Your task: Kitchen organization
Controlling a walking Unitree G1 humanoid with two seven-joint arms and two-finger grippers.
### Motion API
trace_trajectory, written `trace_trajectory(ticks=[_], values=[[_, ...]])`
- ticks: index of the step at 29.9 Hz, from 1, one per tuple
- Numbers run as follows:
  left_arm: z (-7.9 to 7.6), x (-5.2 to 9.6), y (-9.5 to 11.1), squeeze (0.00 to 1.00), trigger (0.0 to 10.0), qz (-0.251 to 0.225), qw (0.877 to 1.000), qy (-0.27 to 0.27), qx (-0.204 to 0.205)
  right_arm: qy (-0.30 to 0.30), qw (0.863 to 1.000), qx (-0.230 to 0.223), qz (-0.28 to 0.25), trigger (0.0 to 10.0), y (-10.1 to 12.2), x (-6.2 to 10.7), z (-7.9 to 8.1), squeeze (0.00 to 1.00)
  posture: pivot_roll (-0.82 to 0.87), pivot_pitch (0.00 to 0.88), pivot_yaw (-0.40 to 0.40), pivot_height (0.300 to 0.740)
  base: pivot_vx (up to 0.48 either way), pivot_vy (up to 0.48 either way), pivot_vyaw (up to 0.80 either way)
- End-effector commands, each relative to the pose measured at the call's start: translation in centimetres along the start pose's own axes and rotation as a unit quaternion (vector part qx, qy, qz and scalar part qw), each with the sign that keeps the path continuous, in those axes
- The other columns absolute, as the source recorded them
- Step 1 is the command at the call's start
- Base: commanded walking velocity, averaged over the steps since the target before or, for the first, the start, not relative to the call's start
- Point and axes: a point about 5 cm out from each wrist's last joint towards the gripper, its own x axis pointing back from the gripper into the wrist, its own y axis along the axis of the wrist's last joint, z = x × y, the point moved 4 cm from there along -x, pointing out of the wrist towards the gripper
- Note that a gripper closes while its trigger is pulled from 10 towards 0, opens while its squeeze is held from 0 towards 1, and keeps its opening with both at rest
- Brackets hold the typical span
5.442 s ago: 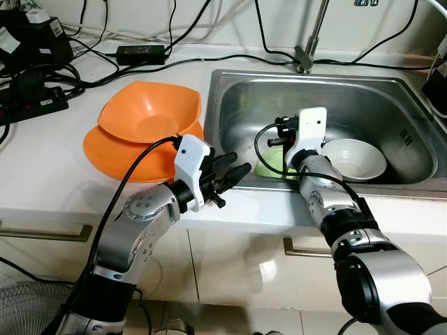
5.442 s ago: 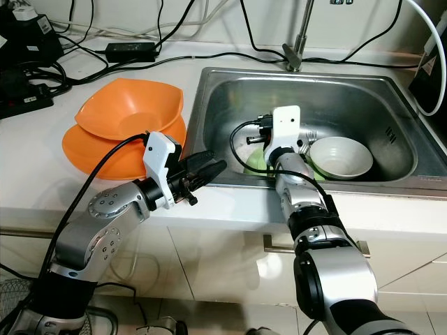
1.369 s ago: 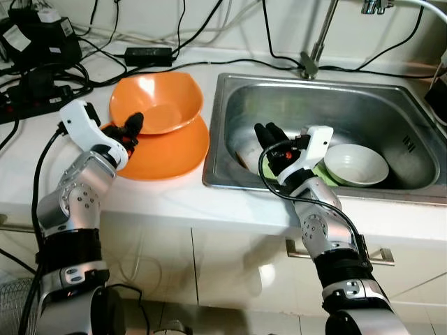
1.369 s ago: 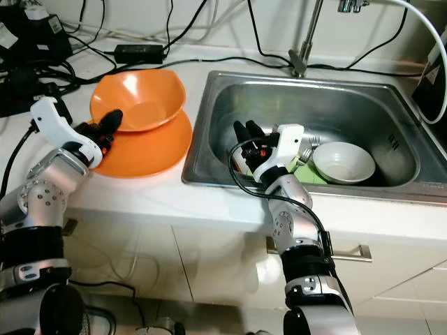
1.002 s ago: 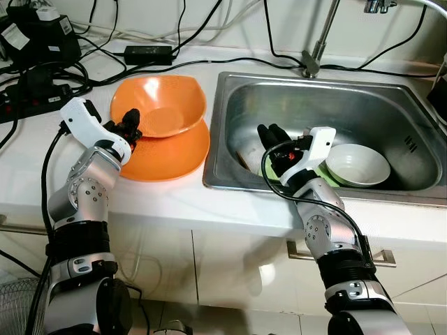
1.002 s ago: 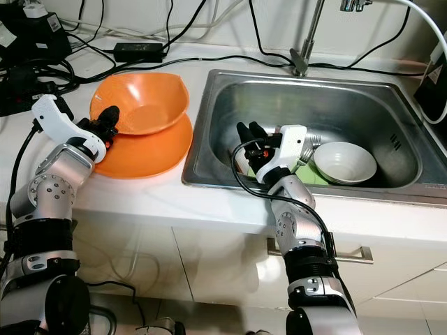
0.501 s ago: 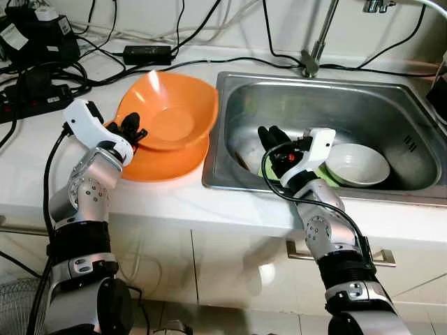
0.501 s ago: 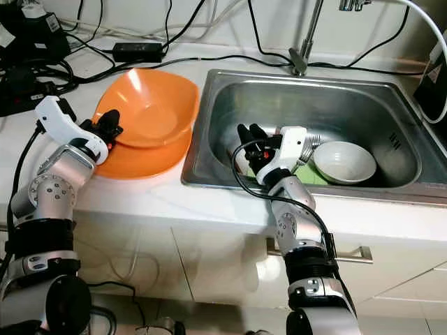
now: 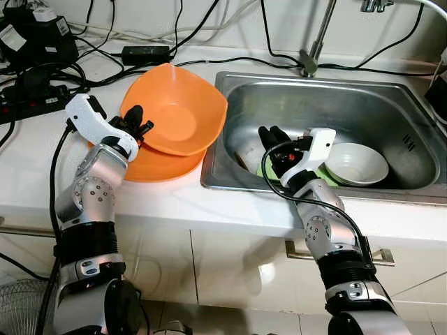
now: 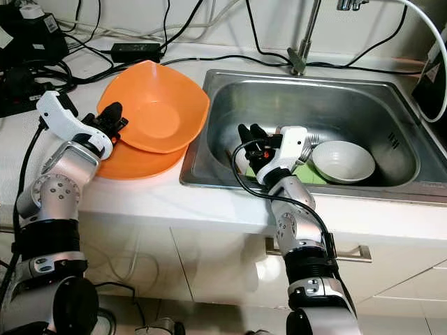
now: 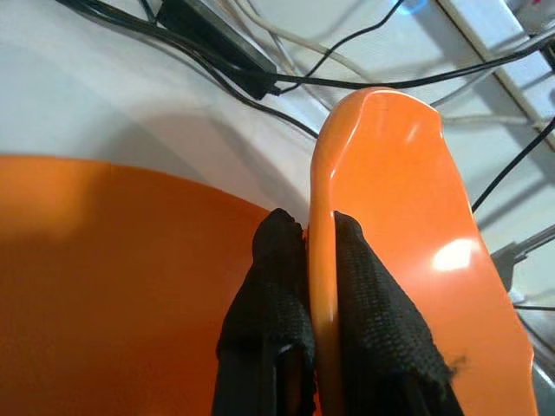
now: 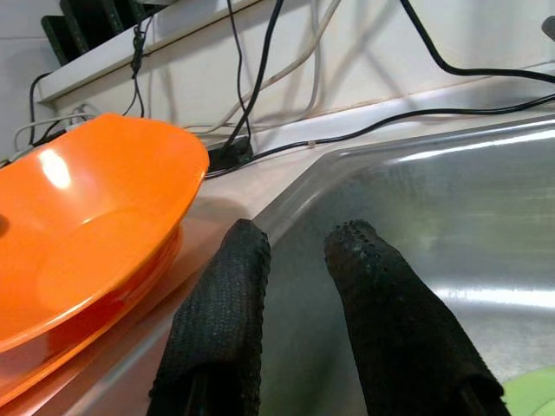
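Lifting of the upper orange bowl (image 9: 176, 108) under way: it sits tilted, its far rim raised and reaching over the sink's (image 9: 363, 91) left edge, its near side low over the orange plate (image 9: 164, 164) beneath. Left gripper (image 9: 137, 125) is clamped on the bowl's left rim, one finger inside, one outside, as the left wrist view confirms. Judgement: a thin rim pinch is a weak hold on a wide bowl, so keep the tilt steady and raise slowly to clear the plate without dragging it. Right gripper (image 9: 274, 142) hovers inside the sink, fingers a little parted, holding nothing, beside a white bowl (image 9: 356, 162) and a green item (image 9: 269, 169). Cables (image 9: 42, 70) crowd the counter left of the sink.
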Motion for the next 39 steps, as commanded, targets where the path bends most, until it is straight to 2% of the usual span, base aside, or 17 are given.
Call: trace_trajectory(ticks=[1,4,13,14,15,16,19,26,31,32,33,36,39], values=[[-1.1,0.2,1.7,0.00,0.0,-0.042,0.999,-0.022,0.008,-0.007,1.000,0.002,-0.011,10.0,0.7,-0.2,-0.2,0.00,0.09,0.049,0.011,0.740,0.000,0.000,0.00],[-1.9,0.3,2.3,0.00,0.0,-0.061,0.997,-0.047,0.028,-0.009,1.000,0.002,-0.012,10.0,0.8,-0.2,-0.3,0.00,0.09,0.049,0.012,0.740,0.000,0.000,0.00],[-4.2,0.8,2.5,0.00,0.0,-0.078,0.990,-0.105,0.047,-0.009,1.000,0.003,-0.015,10.0,1.1,-0.3,-0.3,0.00,0.09,0.047,0.011,0.740,0.000,0.000,0.00],[-4.4,0.8,2.4,0.00,8.0,-0.077,0.990,-0.110,0.046,-0.009,1.000,0.003,-0.016,10.0,1.2,-0.3,-0.3,0.00,0.09,0.046,0.010,0.740,0.000,0.000,0.00],[-4.6,0.9,2.4,0.00,8.0,-0.078,0.989,-0.114,0.042,-0.009,1.000,0.003,-0.017,10.0,1.3,-0.4,-0.3,0.00,0.09,0.046,0.010,0.740,0.000,0.000,0.00],[-4.8,0.9,2.3,0.00,10.0,-0.078,0.990,-0.116,0.037,-0.010,1.000,0.001,-0.019,10.0,1.5,-0.5,-0.4,1.00,0.09,0.046,0.010,0.740,0.000,0.000,0.00],[-5.0,0.8,2.0,0.00,10.0,-0.076,0.990,-0.120,0.024,-0.011,1.000,-0.003,-0.025,10.0,1.9,-0.6,-0.5,1.00,0.09,0.046,0.009,0.740,0.000,0.000,0.00],[-5.6,0.7,0.5,0.00,10.0,-0.056,0.990,-0.130,0.007,-0.033,0.998,-0.013,-0.059,10.0,4.7,-1.1,-1.7,1.00,0.08,0.045,0.013,0.740,0.000,0.000,0.00],[-6.1,0.7,0.3,0.00,10.0,-0.057,0.989,-0.136,-0.008,-0.029,0.997,0.002,-0.070,10.0,6.1,-1.4,-1.6,1.00,0.08,0.045,0.012,0.740,0.000,0.000,0.00],[-6.1,0.7,0.3,0.00,10.0,-0.059,0.989,-0.135,-0.012,-0.029,0.997,0.005,-0.073,10.0,6.5,-1.5,-1.5,0.38,0.08,0.045,0.012,0.740,0.000,0.000,0.00],[-6.1,0.7,0.4,0.00,10.0,-0.061,0.989,-0.135,-0.014,-0.029,0.997,0.007,-0.075,10.0,6.8,-1.6,-1.5,0.00,0.08,0.045,0.012,0.740,0.000,0.000,0.00],[-6.3,0.7,0.5,0.00,10.0,-0.068,0.988,-0.135,-0.030,-0.029,0.997,0.000,-0.067,10.0,7.6,-1.9,-1.5,0.00,0.07,0.046,0.012,0.740,0.000,0.000,0.00],[-6.6,0.7,0.3,0.00,10.0,-0.069,0.987,-0.143,-0.040,-0.008,0.997,-0.027,-0.069,10.0,8.1,-1.9,-1.0,0.00,0.07,0.048,0.010,0.740,0.000,0.000,0.00]])
